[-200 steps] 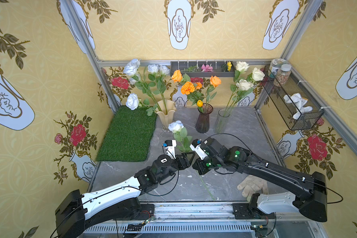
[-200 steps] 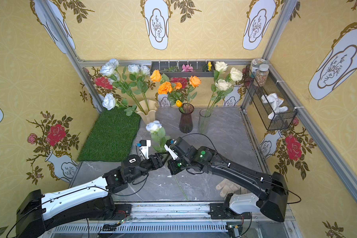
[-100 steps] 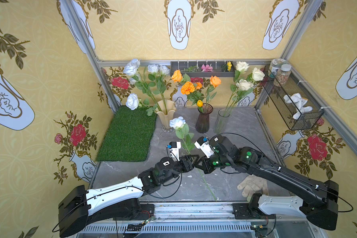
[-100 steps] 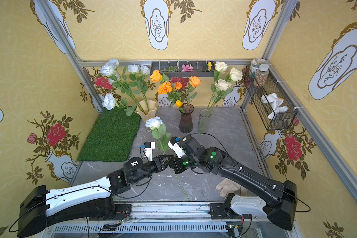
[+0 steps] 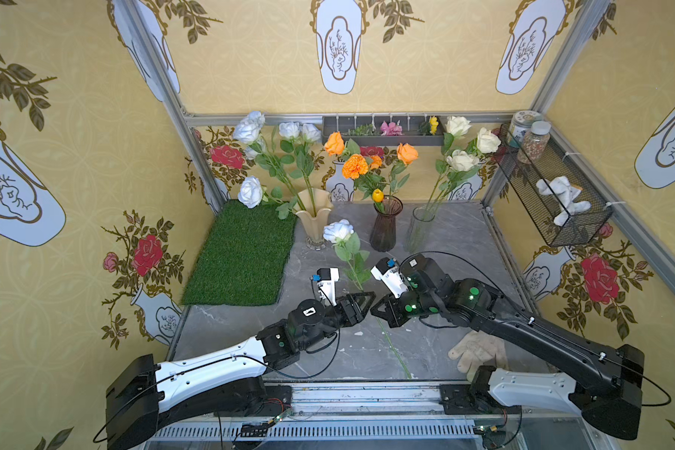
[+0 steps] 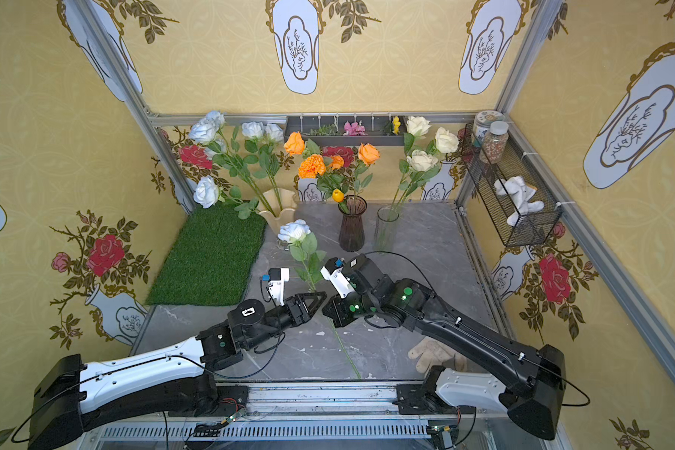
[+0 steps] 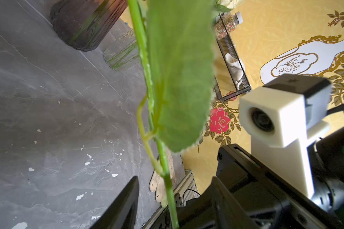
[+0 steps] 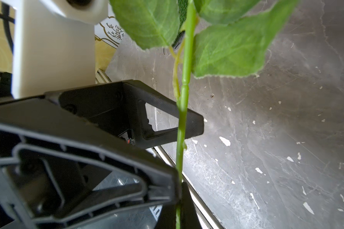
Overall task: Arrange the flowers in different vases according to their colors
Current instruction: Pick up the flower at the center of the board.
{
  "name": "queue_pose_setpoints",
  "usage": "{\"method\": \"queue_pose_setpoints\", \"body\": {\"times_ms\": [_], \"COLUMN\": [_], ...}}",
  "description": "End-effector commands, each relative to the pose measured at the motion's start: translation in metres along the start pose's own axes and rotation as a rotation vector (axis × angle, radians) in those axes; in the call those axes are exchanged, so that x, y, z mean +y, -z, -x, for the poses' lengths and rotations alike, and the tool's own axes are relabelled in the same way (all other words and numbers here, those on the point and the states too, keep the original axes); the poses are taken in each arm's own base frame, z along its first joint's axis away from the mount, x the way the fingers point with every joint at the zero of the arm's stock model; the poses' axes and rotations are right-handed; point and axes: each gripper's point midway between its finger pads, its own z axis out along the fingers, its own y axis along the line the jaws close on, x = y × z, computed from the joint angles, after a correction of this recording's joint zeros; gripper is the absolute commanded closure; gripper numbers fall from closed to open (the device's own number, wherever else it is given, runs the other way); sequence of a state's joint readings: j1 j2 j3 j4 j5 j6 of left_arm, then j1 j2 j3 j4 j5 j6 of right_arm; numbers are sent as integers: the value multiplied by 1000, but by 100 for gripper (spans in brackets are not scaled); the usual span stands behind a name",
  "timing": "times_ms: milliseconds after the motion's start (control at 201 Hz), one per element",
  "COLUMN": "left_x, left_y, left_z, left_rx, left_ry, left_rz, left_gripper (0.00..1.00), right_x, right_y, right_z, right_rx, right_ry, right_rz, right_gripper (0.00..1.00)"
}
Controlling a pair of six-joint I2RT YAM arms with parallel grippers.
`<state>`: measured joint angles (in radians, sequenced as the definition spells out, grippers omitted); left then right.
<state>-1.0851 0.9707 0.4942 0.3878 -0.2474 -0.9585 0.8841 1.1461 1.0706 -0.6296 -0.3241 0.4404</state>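
Pale blue-white rose [image 5: 338, 230] – its stem clenched in the right end effector [image 5: 377, 311], left end effector [image 5: 366, 299] spread open just beside.

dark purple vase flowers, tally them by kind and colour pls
orange roses: 2
orange marigolds: 2
yellow tulip: 1
total in the dark purple vase: 5
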Motion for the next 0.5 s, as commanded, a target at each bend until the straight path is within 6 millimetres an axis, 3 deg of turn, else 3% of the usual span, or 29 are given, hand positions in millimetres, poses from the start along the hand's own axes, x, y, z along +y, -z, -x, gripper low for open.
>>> {"method": "queue_pose_setpoints", "body": {"times_ms": [0, 154, 334, 493], "left_x": [3, -2, -4, -3], "left_y": [2, -3, -11, -9], "left_z": [3, 0, -3, 0], "left_rx": [-21, 2, 19, 7], "left_ry": [-5, -10, -14, -18], "left_rz": [4, -2, 3, 9], "left_gripper": [43, 47, 67, 72], "right_x": [4, 5, 4, 3], "right_y": [3, 4, 2, 0], "right_z": [7, 7, 5, 2], "right_rx": [-29, -28, -21, -14], "right_ry": [14, 10, 12, 13], "right_rz": [31, 42, 48, 51], "right_gripper": [100, 100, 100, 100]}}
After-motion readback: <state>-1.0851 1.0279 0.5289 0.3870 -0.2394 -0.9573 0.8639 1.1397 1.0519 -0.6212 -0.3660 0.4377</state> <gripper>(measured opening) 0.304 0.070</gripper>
